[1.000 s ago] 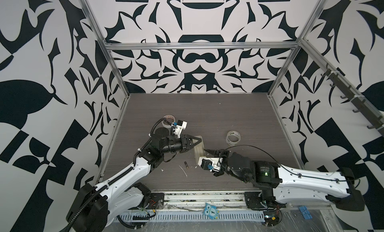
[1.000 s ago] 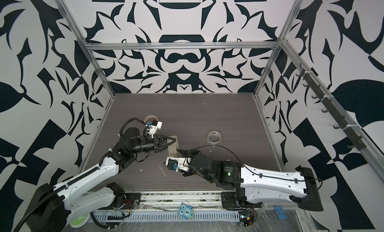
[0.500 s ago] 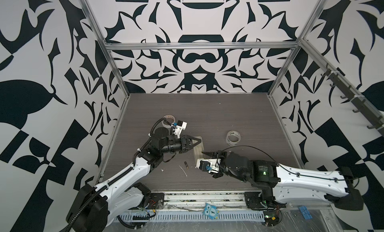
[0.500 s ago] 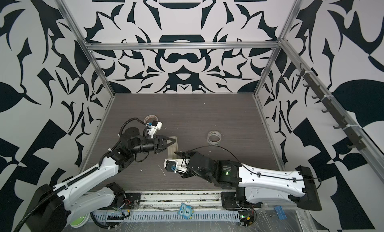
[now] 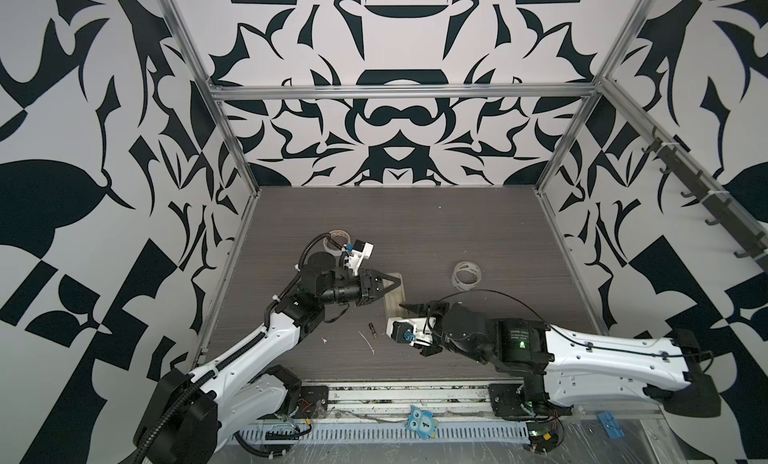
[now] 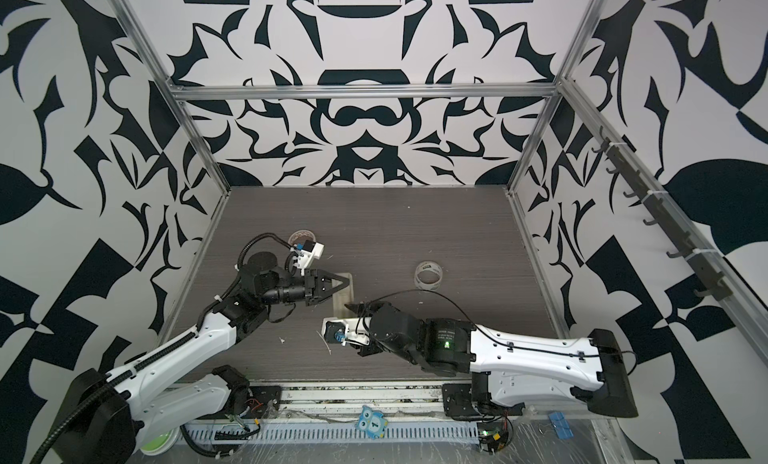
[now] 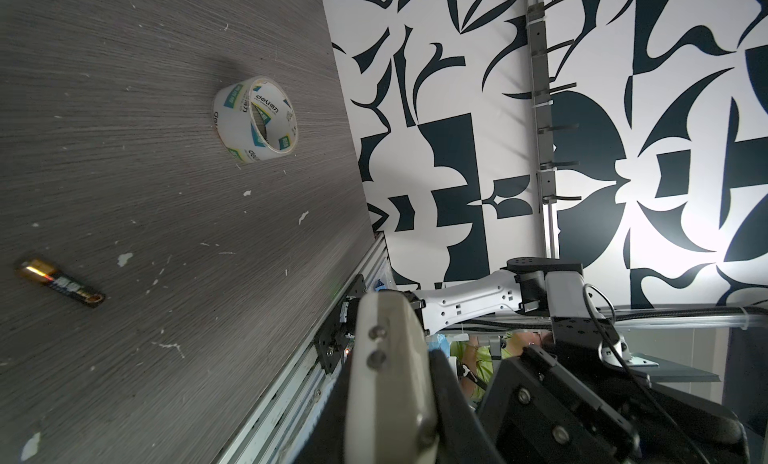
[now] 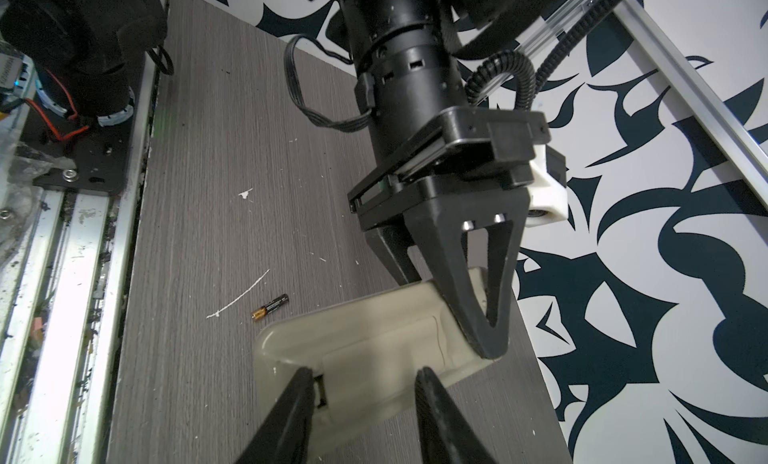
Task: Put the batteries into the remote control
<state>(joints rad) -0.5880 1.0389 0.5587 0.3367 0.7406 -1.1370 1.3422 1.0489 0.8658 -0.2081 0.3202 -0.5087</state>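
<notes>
Now, nearest you, one of the batteries (image 8: 271, 307) lies loose on the table (image 5: 457, 225), beside a white scrap (image 8: 239, 299) and near the remote control (image 8: 374, 329). Your right gripper (image 8: 365, 370) hangs over the remote's near end with its jaws spread, one finger to each side of the recessed panel in the beige back, pinching nothing. Beyond it, your left gripper (image 8: 453, 312) is pressed together on the remote's far end and holds it back side up. The step in hand looks like work on the battery compartment, so keep that left clamp firm. Set the right fingers square to the panel and push along the remote's length towards the held end, so the grip takes the load rather than letting the body swing. When you go for the loose battery, take it across its middle and note which way its gold end points. You cannot tell whether the dark slot beside one right fingertip is an open bay or only a seam, nor whether the remote rests on the table. No second battery shows in any view. Farther back, one tape roll (image 5: 466, 274) stands well apart, and another (image 5: 337, 238) is half hidden behind the left arm.
</notes>
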